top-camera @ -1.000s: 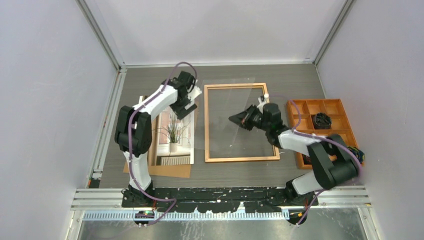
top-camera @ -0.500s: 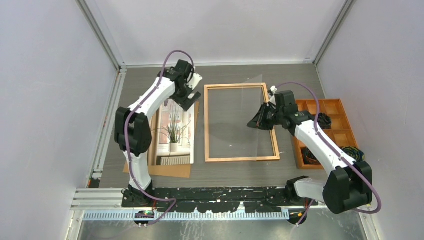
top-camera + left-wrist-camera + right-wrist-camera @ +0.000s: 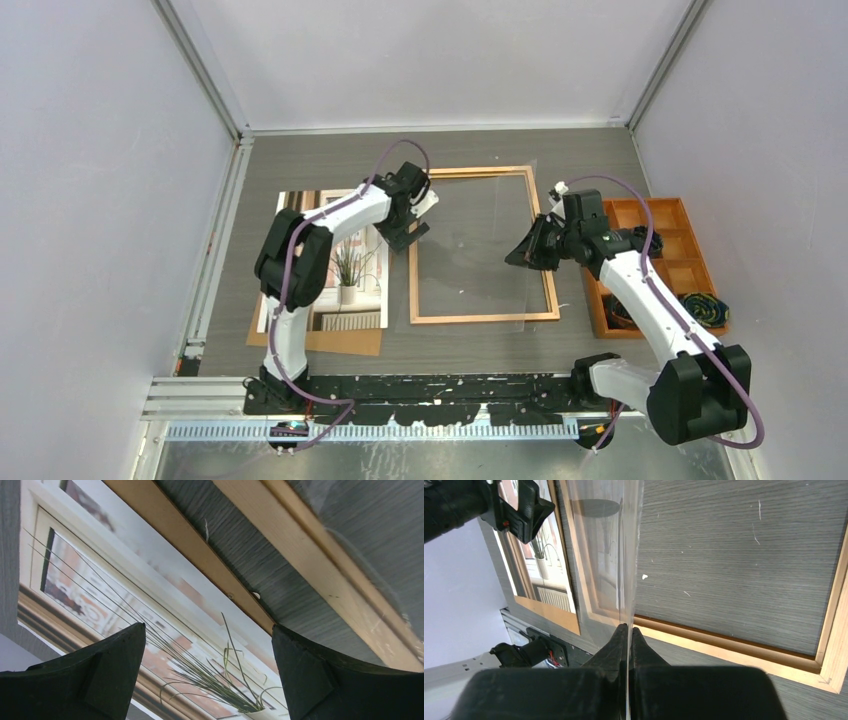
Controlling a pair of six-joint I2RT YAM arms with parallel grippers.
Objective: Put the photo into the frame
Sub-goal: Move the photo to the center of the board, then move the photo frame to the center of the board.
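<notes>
The frame (image 3: 485, 318), thin orange-brown wood, lies flat mid-table. My right gripper (image 3: 522, 255) is shut on the right edge of a clear pane (image 3: 470, 260), held tilted over the frame; in the right wrist view the fingertips (image 3: 623, 632) pinch the pane (image 3: 609, 555) above the frame border (image 3: 724, 647). The photo (image 3: 345, 270), a grassy potted plant by a window, lies face up left of the frame on a brown backing board (image 3: 340, 342). My left gripper (image 3: 408, 228) is open and empty above the photo's right edge; the photo (image 3: 150, 615) and frame border (image 3: 310, 555) show between its fingers.
An orange compartment tray (image 3: 680, 215) with dark small items stands at the right edge of the table. The backing board's edge (image 3: 190, 545) runs between photo and frame. Grey walls close in the table on three sides.
My left gripper moved from the photo's far end rightward and nearer, to the frame's left border. My right arm swung right and held the pane, which shifted slightly nearer.
</notes>
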